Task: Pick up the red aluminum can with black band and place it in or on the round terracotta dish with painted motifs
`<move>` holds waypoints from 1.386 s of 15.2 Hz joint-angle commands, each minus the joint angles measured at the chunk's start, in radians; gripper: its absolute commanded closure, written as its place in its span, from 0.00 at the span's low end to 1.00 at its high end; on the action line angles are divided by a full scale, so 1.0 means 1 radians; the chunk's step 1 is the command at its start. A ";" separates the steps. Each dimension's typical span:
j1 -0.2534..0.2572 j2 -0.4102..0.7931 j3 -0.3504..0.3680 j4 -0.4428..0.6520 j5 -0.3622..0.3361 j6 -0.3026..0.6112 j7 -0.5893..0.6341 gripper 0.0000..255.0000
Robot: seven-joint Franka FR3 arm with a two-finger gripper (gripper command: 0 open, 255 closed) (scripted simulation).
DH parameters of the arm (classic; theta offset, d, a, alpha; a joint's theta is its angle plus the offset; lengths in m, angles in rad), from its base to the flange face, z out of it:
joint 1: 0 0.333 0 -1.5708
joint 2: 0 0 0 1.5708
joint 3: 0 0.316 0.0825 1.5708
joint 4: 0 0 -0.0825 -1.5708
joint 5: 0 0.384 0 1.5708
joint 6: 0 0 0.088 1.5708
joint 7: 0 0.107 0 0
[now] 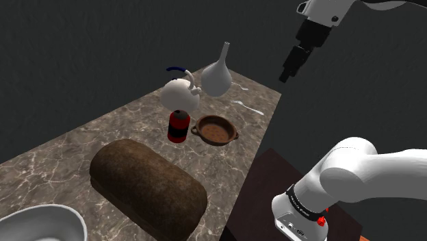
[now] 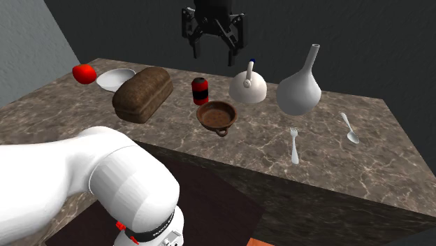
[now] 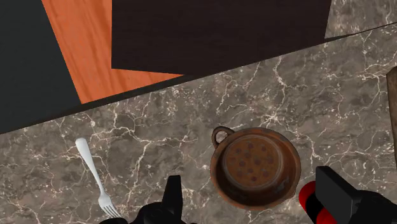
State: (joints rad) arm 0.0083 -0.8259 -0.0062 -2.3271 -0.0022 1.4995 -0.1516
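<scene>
Two fingers spread wide, empty; your gripper hangs high over the terracotta dish, pointing straight down, the red can just beside that dish.

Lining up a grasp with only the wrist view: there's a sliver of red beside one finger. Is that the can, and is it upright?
Observer: Yes; the shoulder view shows the red can with a black band standing upright close beside the dish.
Operator: How high am I?
Observer: In the second exterior view the gripper hangs open, high above both.
Operator: Anything crowding the can?
Observer: A white kettle stands near it on that view's right, a brown loaf on its left.
</scene>
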 commanded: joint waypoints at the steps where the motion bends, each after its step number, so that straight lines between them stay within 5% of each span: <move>1: 0.000 0.000 0.000 0.000 0.000 0.000 0.000 0.00; 11: 0.044 0.183 0.152 -0.087 0.094 0.277 0.163 0.00; 21: 0.066 0.487 0.301 -0.038 0.113 0.541 0.332 0.00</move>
State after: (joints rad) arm 0.0737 -0.3670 0.2833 -2.3709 0.1131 2.0161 0.1653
